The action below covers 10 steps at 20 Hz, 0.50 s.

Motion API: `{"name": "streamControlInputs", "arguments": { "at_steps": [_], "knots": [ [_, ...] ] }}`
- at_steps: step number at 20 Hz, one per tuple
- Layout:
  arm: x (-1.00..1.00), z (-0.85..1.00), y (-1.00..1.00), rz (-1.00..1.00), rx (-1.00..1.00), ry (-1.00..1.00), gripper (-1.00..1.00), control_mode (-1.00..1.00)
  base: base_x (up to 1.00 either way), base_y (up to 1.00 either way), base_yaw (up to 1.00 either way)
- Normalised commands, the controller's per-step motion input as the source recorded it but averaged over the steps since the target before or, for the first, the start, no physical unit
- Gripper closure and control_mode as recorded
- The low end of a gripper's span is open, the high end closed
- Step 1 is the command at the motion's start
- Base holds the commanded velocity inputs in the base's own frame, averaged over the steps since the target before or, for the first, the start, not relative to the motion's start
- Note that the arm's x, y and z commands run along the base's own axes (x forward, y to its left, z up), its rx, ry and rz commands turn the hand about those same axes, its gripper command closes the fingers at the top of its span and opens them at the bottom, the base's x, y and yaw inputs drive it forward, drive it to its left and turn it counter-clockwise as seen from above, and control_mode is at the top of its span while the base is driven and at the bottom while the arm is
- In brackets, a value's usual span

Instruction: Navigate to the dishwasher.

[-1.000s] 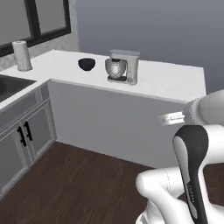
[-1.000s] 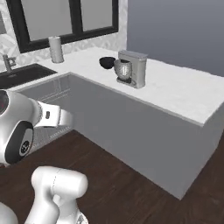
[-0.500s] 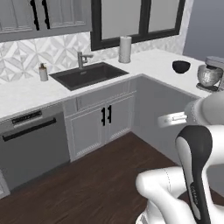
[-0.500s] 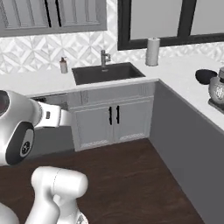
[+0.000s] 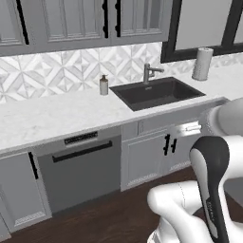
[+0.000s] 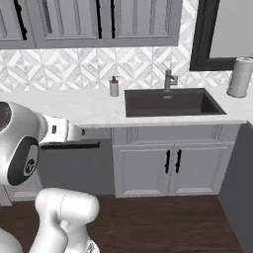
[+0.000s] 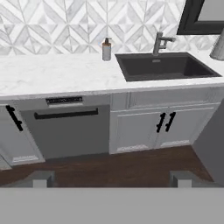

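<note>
- The dishwasher (image 5: 79,175) front looks matt dark grey, its bar handle black.
- The counter (image 5: 52,116) at 9 o'clock reads as smooth pale stone.
- The faucet (image 5: 150,73) looks like brushed metal.
- The floor (image 7: 131,168) shows dark wood grain.

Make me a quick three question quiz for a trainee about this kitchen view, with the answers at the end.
1. True or false: the dishwasher has a vertical handle.
2. What stands on the counter between the dishwasher side and the sink? A) kettle B) soap bottle C) mug
3. Fill in: in the hand view, the double cabinet doors sit directly under the ____.

Key: 1 false, it is a horizontal black bar. 2 B. 3 sink.
</note>
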Motion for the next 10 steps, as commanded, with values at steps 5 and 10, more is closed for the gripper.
{"name": "streamControlInputs", "arguments": {
  "at_steps": [5, 10],
  "knots": [
    [0.0, 0.0, 0.0, 0.0, 0.0, 0.0, -1.0, 1.0, 1.0, 0.56, 0.36],
    [0.0, 0.0, 0.0, 0.0, 0.0, 0.0, -1.0, 1.0, 1.0, 0.57, 0.35]
  ]
}}
